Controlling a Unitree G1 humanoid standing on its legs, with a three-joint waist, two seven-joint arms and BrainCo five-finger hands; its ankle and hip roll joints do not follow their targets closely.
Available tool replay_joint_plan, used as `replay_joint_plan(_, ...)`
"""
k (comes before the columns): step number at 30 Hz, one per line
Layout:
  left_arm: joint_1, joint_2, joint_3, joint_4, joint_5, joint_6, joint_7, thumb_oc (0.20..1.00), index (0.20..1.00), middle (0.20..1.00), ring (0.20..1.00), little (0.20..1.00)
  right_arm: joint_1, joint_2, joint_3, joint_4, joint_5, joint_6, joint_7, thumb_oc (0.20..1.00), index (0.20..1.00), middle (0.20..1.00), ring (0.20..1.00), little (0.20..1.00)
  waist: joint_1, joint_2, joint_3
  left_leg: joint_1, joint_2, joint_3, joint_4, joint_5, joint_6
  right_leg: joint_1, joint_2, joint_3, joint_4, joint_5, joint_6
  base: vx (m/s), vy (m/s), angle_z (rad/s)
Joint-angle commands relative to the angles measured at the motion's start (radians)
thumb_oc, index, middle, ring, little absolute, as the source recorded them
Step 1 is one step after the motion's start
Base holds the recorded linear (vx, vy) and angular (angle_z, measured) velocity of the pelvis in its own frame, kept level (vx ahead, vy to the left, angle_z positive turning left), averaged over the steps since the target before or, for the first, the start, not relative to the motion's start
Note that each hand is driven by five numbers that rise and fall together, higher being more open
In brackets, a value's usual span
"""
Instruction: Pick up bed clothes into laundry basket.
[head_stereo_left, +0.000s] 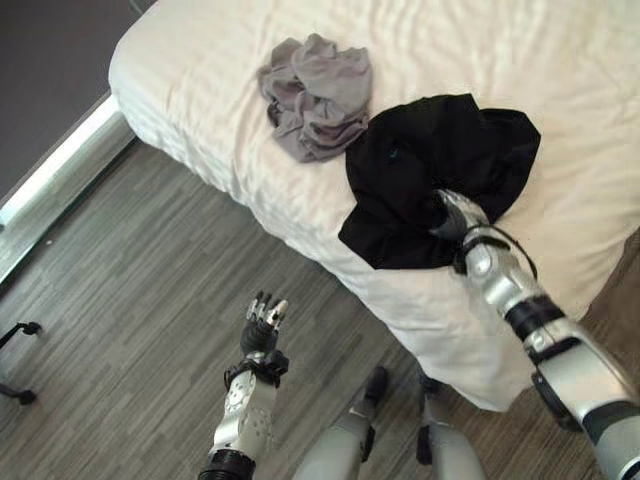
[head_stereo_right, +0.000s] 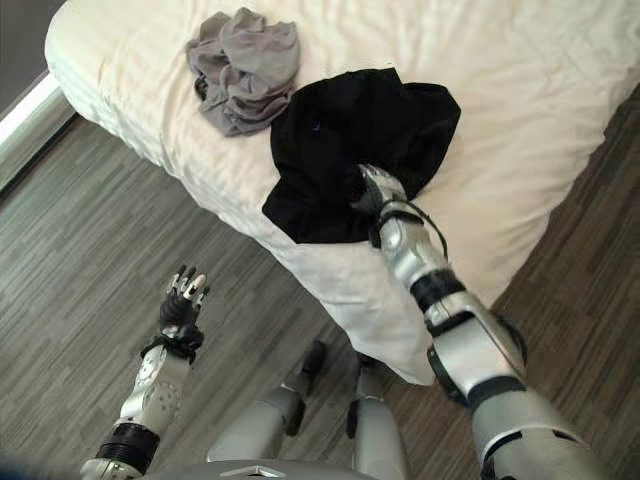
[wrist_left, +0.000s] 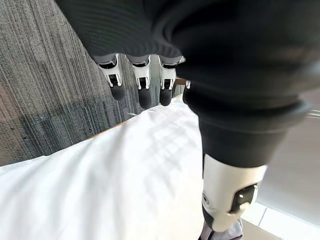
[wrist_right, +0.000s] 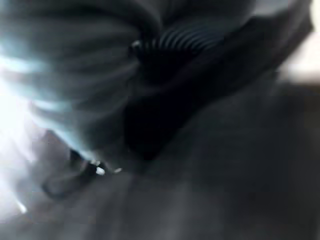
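Observation:
A crumpled black garment lies near the bed's front edge, one corner hanging toward the side of the mattress. Just behind it, to the left, sits a bunched grey garment, touching the black one. My right hand rests on the near part of the black garment and presses into the cloth; the right wrist view shows dark folds very close. My left hand is held over the floor in front of the bed, away from both garments, with its fingers straight and nothing in it.
The bed with its cream sheet runs across the upper right, one corner nearest at the bottom, right of centre. Grey wood-look floor lies before it. A pale strip runs along the left wall.

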Motion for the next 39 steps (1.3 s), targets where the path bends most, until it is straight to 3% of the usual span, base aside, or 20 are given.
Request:
replay_joint_plan(1, -0.022, 0.006, 0.038, -0.021, -0.015, -0.064, 0.018, 1.0, 1.0, 1.0, 1.0, 1.0, 0.159, 0.048, -0.084, 0.002, 0.563, -0.105, 0.007, 0.2, 0.2, 0.2, 0.2, 0.2, -0.023, 0.029, 0.076, 0.063, -0.022, -0.014, -0.138, 0.108, -0.006, 0.114, 0.005, 0.048, 0.015, -0.074, 0.006, 0.01, 0.051, -0.11)
replay_joint_plan(2, -0.023, 0.006, 0.037, -0.021, -0.015, -0.065, 0.018, 1.0, 1.0, 1.0, 1.0, 1.0, 0.16, 0.048, -0.084, 0.001, 0.563, -0.105, 0.007, 0.2, 0.2, 0.2, 0.2, 0.2, -0.022, 0.028, 0.074, 0.06, -0.022, -0.014, -0.138, 0.111, -0.006, 0.111, 0.004, 0.048, 0.015, -0.071, 0.007, 0.01, 0.028, -0.14)
replay_joint_plan(4, -0.01, -0.008, 0.036, 0.001, -0.053, -0.063, 0.026, 1.0, 1.0, 1.0, 1.0, 1.0, 0.261, 0.16, -0.24, -0.118, 1.102, -0.224, 0.092, 0.2, 0.2, 0.2, 0.2, 0.2, -0.048, 0.025, 0.07, 0.085, -0.02, 0.001, -0.138, 0.097, 0.001, 0.131, 0.004, 0.054, 0.015, -0.077, 0.009, 0.02, 0.051, -0.2)
replay_joint_plan(5, -0.009, -0.008, 0.035, 0.002, -0.054, -0.063, 0.025, 1.0, 1.0, 1.0, 1.0, 1.0, 0.265, 0.16, -0.24, -0.121, 1.103, -0.224, 0.092, 0.2, 0.2, 0.2, 0.2, 0.2, -0.047, 0.024, 0.069, 0.085, -0.02, 0.002, -0.138, 0.097, 0.001, 0.132, 0.004, 0.055, 0.015, -0.077, 0.009, 0.03, 0.055, -0.14)
replay_joint_plan(10, 0.041, -0.027, 0.076, 0.006, -0.086, -0.047, 0.012, 1.0, 1.0, 1.0, 1.0, 1.0, 0.378, 0.213, -0.38, -0.365, 1.435, -0.308, 0.16, 0.2, 0.2, 0.2, 0.2, 0.2, -0.079, 0.008, 0.028, 0.137, -0.014, 0.016, -0.138, 0.072, 0.011, 0.179, 0.005, 0.063, 0.015, -0.095, 0.009, 0.06, 0.023, -0.12)
replay_joint_plan(12, 0.068, -0.036, 0.105, 0.024, -0.089, -0.024, 0.01, 1.0, 1.0, 1.0, 1.0, 1.0, 0.407, 0.249, -0.461, -0.522, 1.571, -0.376, 0.186, 0.2, 0.2, 0.2, 0.2, 0.2, -0.094, -0.014, -0.027, 0.19, -0.004, 0.032, -0.138, 0.049, 0.016, 0.229, 0.005, 0.067, 0.015, -0.106, 0.012, 0.14, 0.016, -0.18)
replay_joint_plan(18, 0.085, -0.029, 0.106, 0.044, -0.052, -0.001, 0.012, 1.0, 1.0, 1.0, 1.0, 1.0, 0.366, 0.237, -0.526, -0.65, 1.569, -0.45, 0.157, 0.2, 0.2, 0.2, 0.2, 0.2, -0.102, -0.042, -0.098, 0.268, 0.008, 0.048, -0.138, 0.021, 0.021, 0.302, 0.01, 0.076, 0.015, -0.121, 0.012, 0.08, 0.009, -0.1)
replay_joint_plan(24, 0.099, -0.015, 0.104, 0.04, -0.028, 0.022, 0.002, 1.0, 1.0, 1.0, 1.0, 1.0, 0.315, 0.189, -0.523, -0.678, 1.532, -0.447, 0.121, 0.2, 0.2, 0.2, 0.2, 0.2, -0.102, -0.077, -0.161, 0.326, 0.019, 0.072, -0.138, -0.002, 0.026, 0.354, 0.017, 0.09, 0.015, -0.125, 0.014, 0.04, 0.006, -0.09)
replay_joint_plan(27, 0.112, -0.001, 0.117, 0.032, -0.011, 0.034, -0.014, 1.0, 1.0, 1.0, 1.0, 1.0, 0.349, 0.109, -0.5, -0.642, 1.447, -0.373, 0.107, 0.2, 0.2, 0.2, 0.2, 0.2, -0.104, -0.093, -0.172, 0.351, 0.024, 0.086, -0.138, -0.007, 0.026, 0.376, 0.021, 0.097, 0.015, -0.124, 0.011, 0.01, -0.018, -0.16)
replay_joint_plan(29, 0.129, 0.013, 0.132, 0.03, 0.008, 0.04, -0.035, 1.0, 1.0, 1.0, 1.0, 1.0, 0.403, -0.018, -0.479, -0.566, 1.27, -0.262, 0.103, 0.2, 0.2, 0.2, 0.2, 0.2, -0.109, -0.102, -0.167, 0.357, 0.026, 0.088, -0.138, -0.006, 0.023, 0.38, 0.021, 0.098, 0.015, -0.119, 0.01, -0.02, -0.021, -0.05)
replay_joint_plan(31, 0.134, 0.016, 0.136, 0.029, 0.011, 0.041, -0.041, 1.0, 1.0, 1.0, 1.0, 1.0, 0.413, -0.053, -0.464, -0.526, 1.223, -0.228, 0.103, 0.2, 0.2, 0.2, 0.2, 0.2, -0.108, -0.103, -0.164, 0.357, 0.025, 0.088, -0.138, -0.005, 0.023, 0.38, 0.02, 0.096, 0.015, -0.117, 0.01, -0.02, -0.015, 0.03)
replay_joint_plan(32, 0.136, 0.017, 0.143, 0.035, 0.013, 0.043, -0.046, 1.0, 1.0, 1.0, 1.0, 1.0, 0.416, -0.086, -0.447, -0.495, 1.168, -0.197, 0.104, 1.0, 1.0, 1.0, 1.0, 1.0, -0.109, -0.103, -0.159, 0.357, 0.026, 0.089, -0.138, -0.004, 0.022, 0.38, 0.02, 0.096, 0.015, -0.115, 0.01, -0.04, -0.025, 0.0)
replay_joint_plan(34, 0.151, 0.018, 0.159, 0.031, 0.015, 0.044, -0.058, 1.0, 1.0, 1.0, 1.0, 1.0, 0.424, -0.151, -0.422, -0.456, 1.019, -0.139, 0.095, 1.0, 1.0, 1.0, 1.0, 1.0, -0.107, -0.103, -0.151, 0.356, 0.026, 0.089, -0.138, -0.002, 0.022, 0.379, 0.021, 0.097, 0.015, -0.112, 0.01, -0.02, -0.011, -0.02)
replay_joint_plan(39, 0.169, 0.017, 0.189, 0.033, 0.016, 0.041, -0.06, 1.0, 1.0, 1.0, 1.0, 1.0, 0.353, -0.214, -0.38, -0.393, 0.608, -0.075, 0.025, 1.0, 1.0, 1.0, 1.0, 1.0, -0.094, -0.093, -0.139, 0.352, 0.027, 0.082, -0.138, 0.003, 0.022, 0.379, 0.022, 0.091, 0.015, -0.112, 0.01, 0.0, -0.004, 0.01)
